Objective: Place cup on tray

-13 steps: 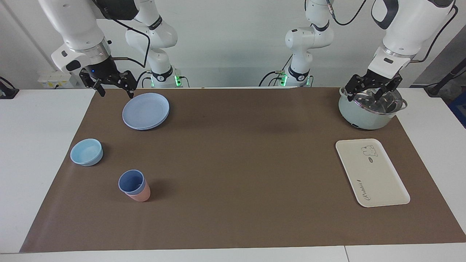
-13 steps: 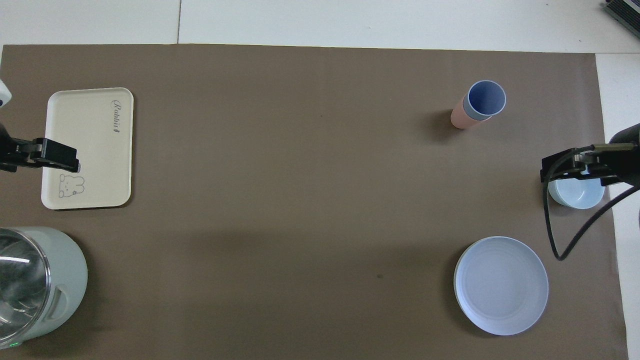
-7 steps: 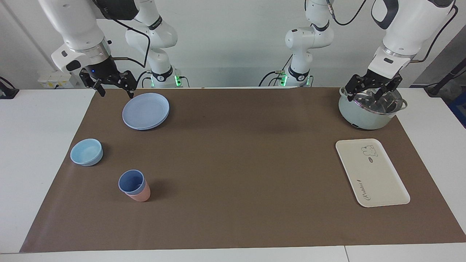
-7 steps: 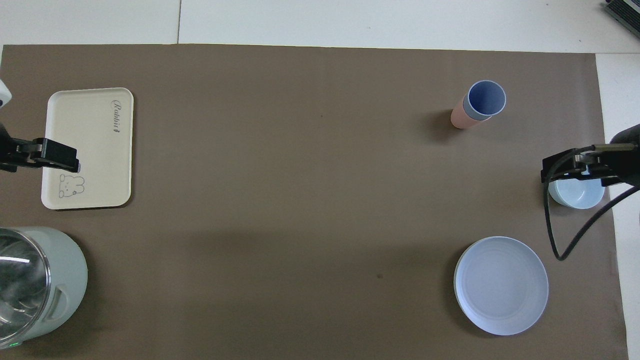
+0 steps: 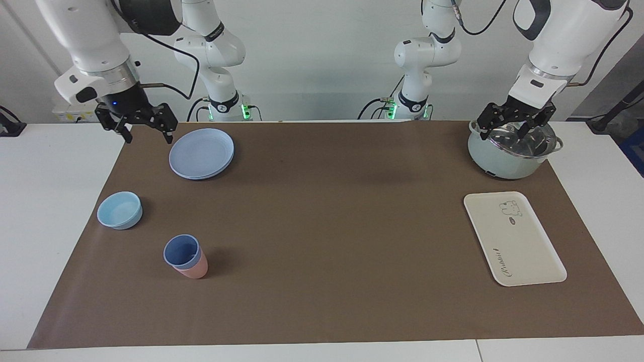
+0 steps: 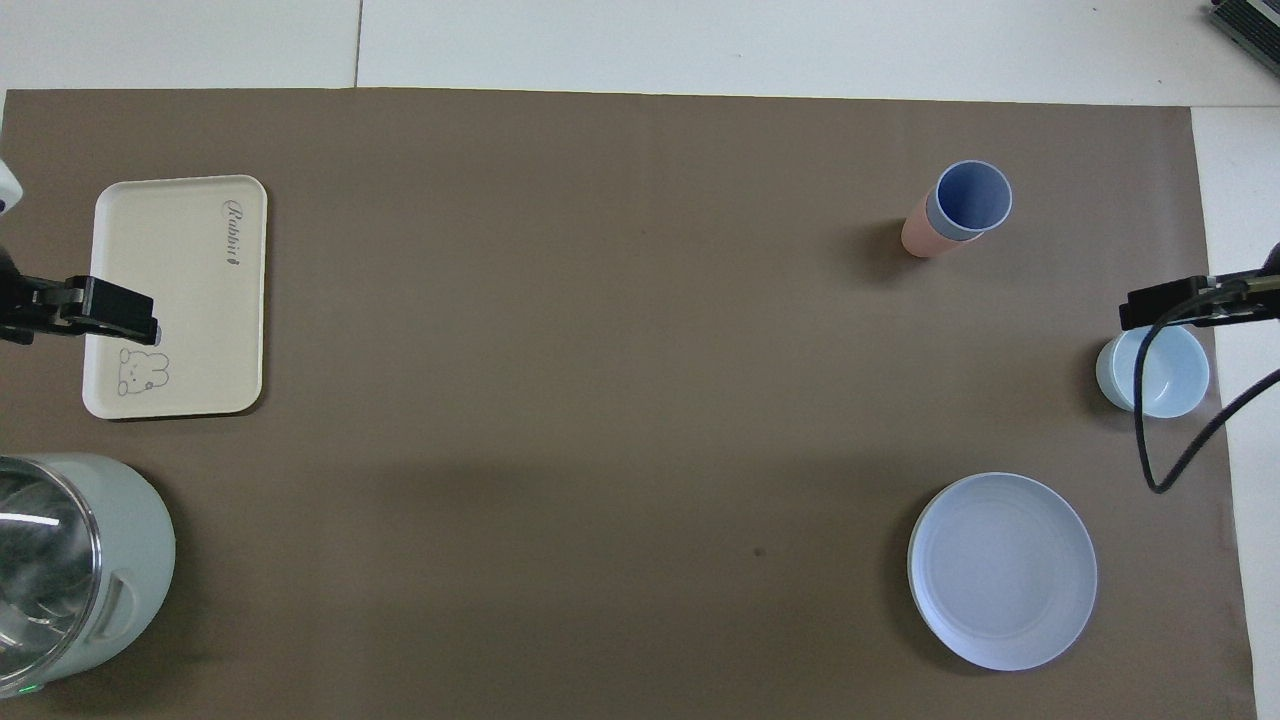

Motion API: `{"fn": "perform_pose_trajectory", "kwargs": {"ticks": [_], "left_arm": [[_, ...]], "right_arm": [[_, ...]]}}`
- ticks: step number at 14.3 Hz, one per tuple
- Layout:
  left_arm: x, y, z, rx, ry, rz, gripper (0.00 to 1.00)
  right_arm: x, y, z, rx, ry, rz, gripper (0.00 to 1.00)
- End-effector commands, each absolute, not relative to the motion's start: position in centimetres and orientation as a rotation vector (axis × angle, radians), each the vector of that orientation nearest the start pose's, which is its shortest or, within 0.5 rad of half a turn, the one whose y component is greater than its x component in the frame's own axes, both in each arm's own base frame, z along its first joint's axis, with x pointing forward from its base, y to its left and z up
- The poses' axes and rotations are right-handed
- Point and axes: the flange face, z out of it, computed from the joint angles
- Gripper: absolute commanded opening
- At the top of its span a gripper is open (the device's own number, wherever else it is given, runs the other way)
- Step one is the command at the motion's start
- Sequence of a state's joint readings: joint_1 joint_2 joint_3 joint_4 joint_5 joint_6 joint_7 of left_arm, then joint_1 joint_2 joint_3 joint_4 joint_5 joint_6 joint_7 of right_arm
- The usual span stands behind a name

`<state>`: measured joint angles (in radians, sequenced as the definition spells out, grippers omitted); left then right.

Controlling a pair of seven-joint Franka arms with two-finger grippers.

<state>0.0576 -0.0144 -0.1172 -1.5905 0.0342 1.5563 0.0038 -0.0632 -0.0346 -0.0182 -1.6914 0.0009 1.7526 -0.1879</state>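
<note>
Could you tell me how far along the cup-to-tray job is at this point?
Nothing is done yet. The cup sits nested in the pink tumbler, at the table's other end from the tray. Right gripper hangs open beside the plate; left gripper, open, waits over the pot. Grasping, carrying and placing remain.

The only writing that can be read is the dark script word "Rabbit" on the tray (image 6: 180,250), running along one long edge near the corner farthest from the robots. A small outline cartoon animal is printed at the tray's other end, with a tiny dark mark beside it too small to read.
</note>
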Motion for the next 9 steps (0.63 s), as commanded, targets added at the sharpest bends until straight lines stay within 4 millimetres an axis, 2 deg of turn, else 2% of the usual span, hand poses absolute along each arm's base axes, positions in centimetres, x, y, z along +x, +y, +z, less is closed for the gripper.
{"fn": "perform_pose_trajectory", "kwargs": {"ticks": [1,3,5,7,9], "left_arm": [[54.1,-1.8,62.3,-3.104,0.068,-0.010,1.00],[54.1,-1.8,62.3,-3.104,0.067,-0.014,1.00],[54.1,-1.8,62.0,-3.104,0.066,-0.017,1.00],[54.1,-1.8,61.8,-3.104,0.063,-0.015,1.00],[54.1,-1.8,61.8,-3.104,0.063,-0.015,1.00]], "right_arm": [[54.7,-8.3,57.2,-3.037,-0.509,-0.293,1.00],[55.3,-11.0,54.8,-2.881,-0.729,-0.400,1.00],[55.7,-12.6,51.5,-2.771,-0.902,-0.515,1.00],[56.4,-15.1,47.3,-2.624,-0.982,-0.607,1.00],[57.5,-16.0,43.4,-2.530,-1.009,-0.685,1.00]]}}
